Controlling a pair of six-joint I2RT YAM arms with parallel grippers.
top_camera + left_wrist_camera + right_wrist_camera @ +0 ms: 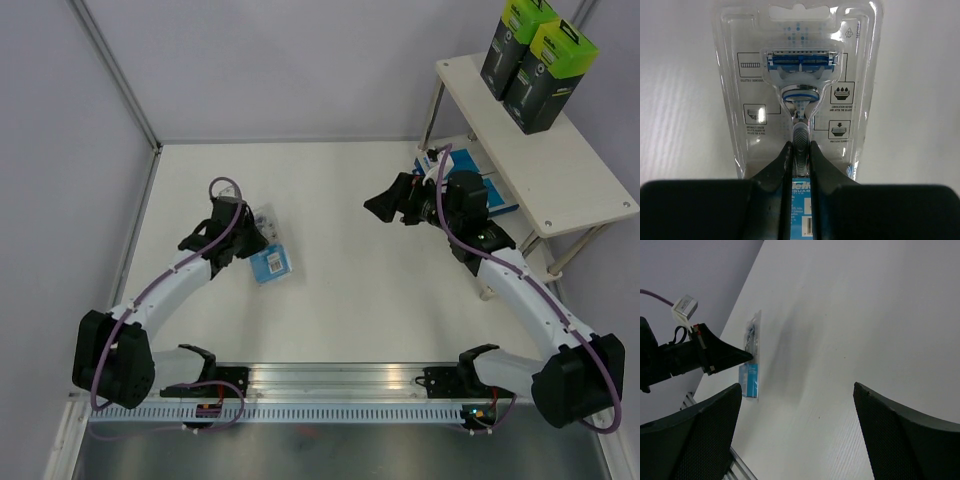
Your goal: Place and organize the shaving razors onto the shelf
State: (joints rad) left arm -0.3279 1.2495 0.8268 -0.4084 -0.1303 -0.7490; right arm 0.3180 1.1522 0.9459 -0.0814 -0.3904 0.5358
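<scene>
Left gripper (800, 146) — clear, blue-carded blister pack (801, 90)

Bright, soft shadows, glare on blister pk (799, 90)

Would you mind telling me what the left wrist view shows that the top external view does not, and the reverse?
Only the left wrist view: the razor head and printed diagrams inside the blister pack, with the left gripper closed on the handle bubble. Only the top external view: the shelf, two black boxes on its top board, blue-and-white boxes on the lower board, and the right gripper. Both: the blister pack and left gripper.
</scene>
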